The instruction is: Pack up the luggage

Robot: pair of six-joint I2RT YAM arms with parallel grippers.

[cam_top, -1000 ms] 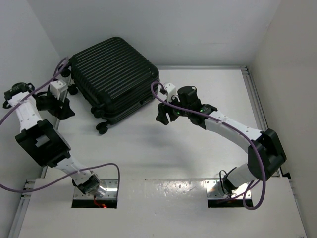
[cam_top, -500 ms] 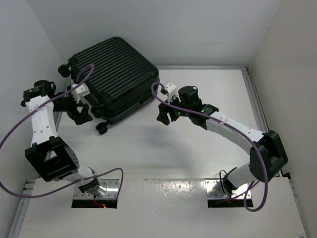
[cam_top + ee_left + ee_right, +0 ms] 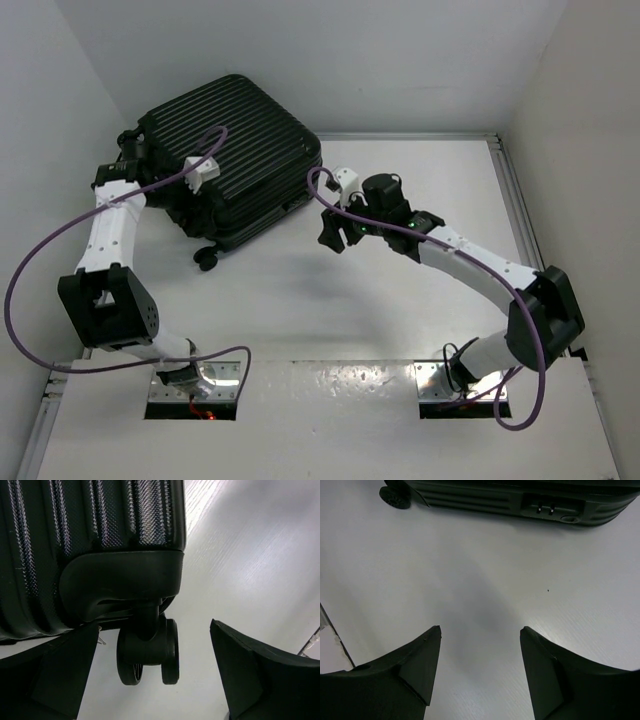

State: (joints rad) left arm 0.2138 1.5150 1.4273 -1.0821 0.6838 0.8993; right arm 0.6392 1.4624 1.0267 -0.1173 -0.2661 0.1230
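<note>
The luggage [image 3: 240, 140], a black ribbed hard-shell suitcase, lies flat and closed at the back left of the table, so its lining is hidden. My left gripper [image 3: 190, 203] is at its near-left side, dark against the shell. In the left wrist view the gripper [image 3: 154, 625] is open, with a small black double wheel [image 3: 148, 652] under the shell's corner [image 3: 120, 585] between its fingers, not touched. My right gripper [image 3: 335, 234] is open and empty above bare table, right of the suitcase. The right wrist view [image 3: 480, 628] shows the suitcase's side [image 3: 520, 497] and lock [image 3: 545, 508] ahead.
White walls close in on the left, back and right. A metal rail [image 3: 512, 200] runs along the table's right edge. Another suitcase wheel [image 3: 207, 259] sticks out toward the table's middle. Purple cables loop off both arms [image 3: 40, 260].
My left arm has swung from the far left, beside the suitcase, rightward and in over its near-left side. The right arm has hardly moved.
</note>
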